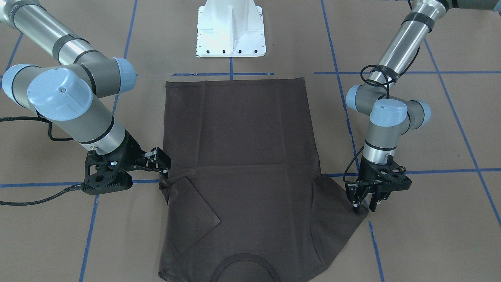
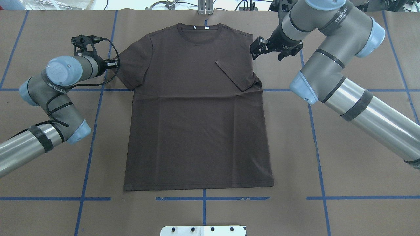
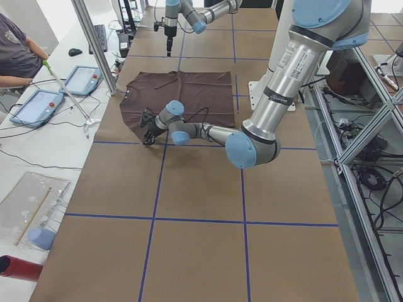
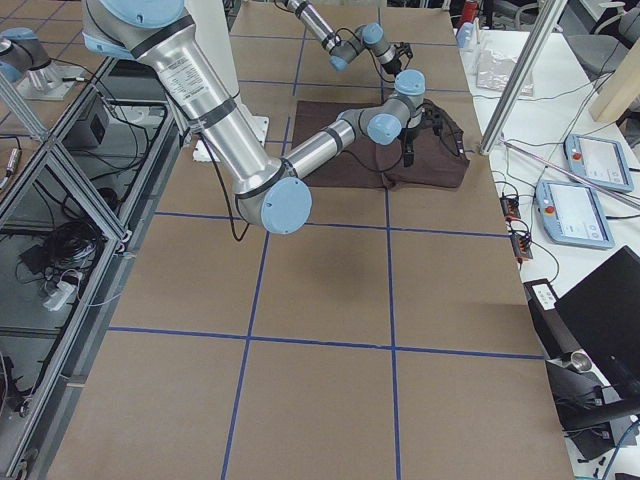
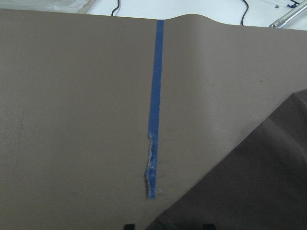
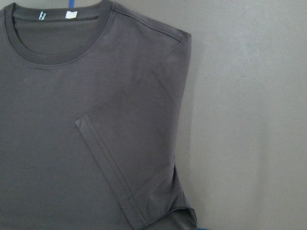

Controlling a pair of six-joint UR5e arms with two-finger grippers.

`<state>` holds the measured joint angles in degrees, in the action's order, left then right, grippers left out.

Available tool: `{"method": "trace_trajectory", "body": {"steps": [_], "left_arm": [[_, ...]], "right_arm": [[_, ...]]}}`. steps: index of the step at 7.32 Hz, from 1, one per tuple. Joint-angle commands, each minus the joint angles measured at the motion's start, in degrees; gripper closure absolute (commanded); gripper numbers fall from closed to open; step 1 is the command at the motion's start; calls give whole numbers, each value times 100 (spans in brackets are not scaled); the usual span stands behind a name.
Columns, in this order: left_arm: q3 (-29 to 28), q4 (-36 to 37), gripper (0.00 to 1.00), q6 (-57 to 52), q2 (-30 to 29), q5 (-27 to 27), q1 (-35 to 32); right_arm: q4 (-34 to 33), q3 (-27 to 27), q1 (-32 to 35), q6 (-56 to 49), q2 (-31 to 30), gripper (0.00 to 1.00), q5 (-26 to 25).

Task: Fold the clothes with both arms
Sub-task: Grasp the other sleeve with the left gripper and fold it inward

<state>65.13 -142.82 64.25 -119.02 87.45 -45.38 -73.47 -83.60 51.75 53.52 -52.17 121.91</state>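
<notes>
The dark brown-grey T-shirt (image 2: 197,114) lies flat on the brown paper, collar (image 2: 199,31) toward the far edge and white neck tags (image 6: 72,14) showing. The sleeve (image 2: 236,73) on my right side is folded over onto the chest; it also shows in the right wrist view (image 6: 139,153). My right gripper (image 2: 257,48) is open and empty, just outside that shoulder. The other sleeve (image 1: 340,211) lies spread flat. My left gripper (image 1: 364,205) is open and points down, its fingers straddling that sleeve's outer edge (image 5: 259,182).
The white pedestal base (image 1: 231,31) stands beyond the shirt's hem. Blue tape lines (image 5: 156,96) cross the paper. A metal pole (image 3: 94,44), tablets (image 3: 38,104) and a seated person (image 3: 16,53) are past the table's collar-side edge.
</notes>
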Motion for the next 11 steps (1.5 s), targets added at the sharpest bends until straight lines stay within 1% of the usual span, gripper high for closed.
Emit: {"method": "trace_trajectory", "body": {"steps": [1,3,4,5,6,8,9,10,11], "left_arm": [[8,0,49,0,-8,0,3],[8,0,67,0,-8,0,3],[8,0,83,0,-8,0,3],[8,0,93,-9,-8,0,29],[17,-9,98,9,-16,0,29],[78,26,100,0,-42,35,29],[140,96,100,-9,-147,61,29],[332,279,100,-18,-174,70,29],[951,995,100,-18,-209,209,29]], "right_arm": [[8,2,-7,-8,-13,0,0],[16,2,-7,-17,-39,0,0],[25,2,-7,-17,-39,0,-26],[25,2,1,-26,-39,0,-44],[25,2,1,-43,-39,0,-44],[34,28,1,-52,-39,0,-44],[43,28,1,-87,-39,0,-44],[43,28,10,-87,-39,0,-44],[52,28,10,-87,-30,0,-35]]}}
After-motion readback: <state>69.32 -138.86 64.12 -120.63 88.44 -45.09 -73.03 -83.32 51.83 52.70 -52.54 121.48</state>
